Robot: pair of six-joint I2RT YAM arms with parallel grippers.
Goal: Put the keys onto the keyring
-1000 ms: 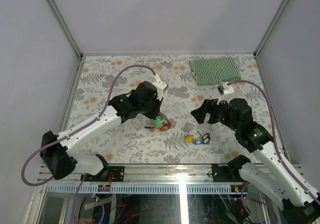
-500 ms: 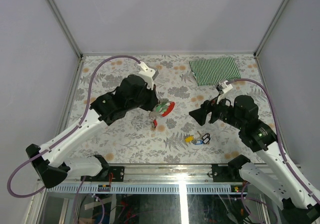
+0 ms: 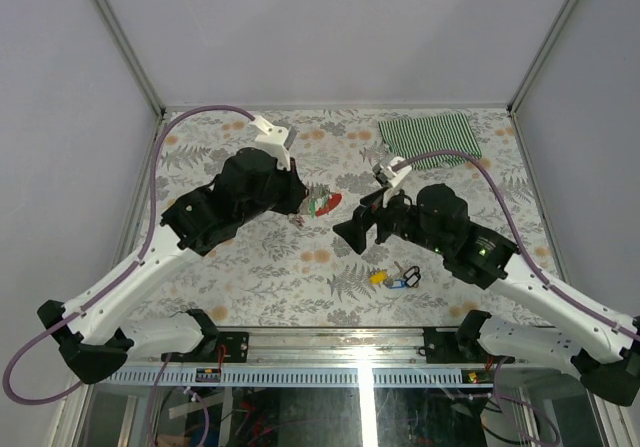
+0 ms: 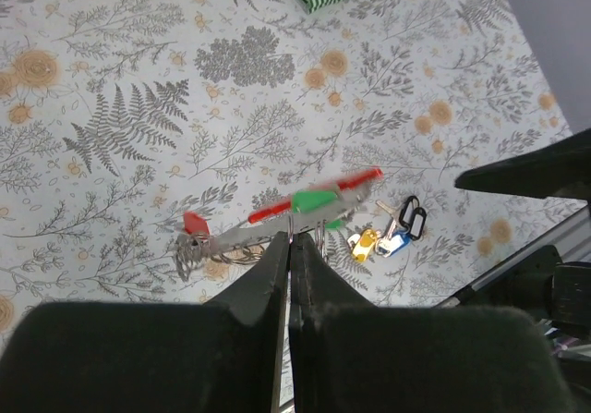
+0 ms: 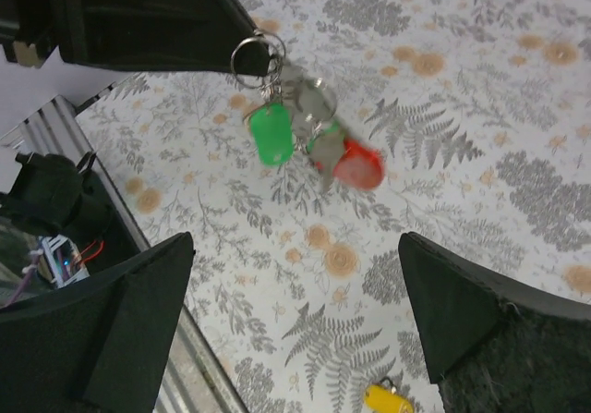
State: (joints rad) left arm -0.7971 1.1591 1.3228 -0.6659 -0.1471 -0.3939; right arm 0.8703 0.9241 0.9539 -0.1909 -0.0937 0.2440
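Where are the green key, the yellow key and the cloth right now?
green key (image 5: pixel 271 134), right wrist view, on its green plastic head, hanging in the air.
yellow key (image 4: pixel 366 242), left wrist view, on its yellow head, lying on the table.
cloth (image 3: pixel 430 139), top view, on the middle of the striped fabric.

You're working in a robot test cell, a lab rig rather than a home. Under your left gripper (image 3: pixel 303 212) and right gripper (image 3: pixel 358 223) lies a fern-printed cloth (image 3: pixel 300 277). Beyond them and out to either side, plain white panels (image 3: pixel 330 27) set in aluminium posts (image 3: pixel 121 37) close the table in. Behind them, at the arm bases, a metal rail (image 3: pixel 320 345) runs above loose wiring (image 3: pixel 250 422).
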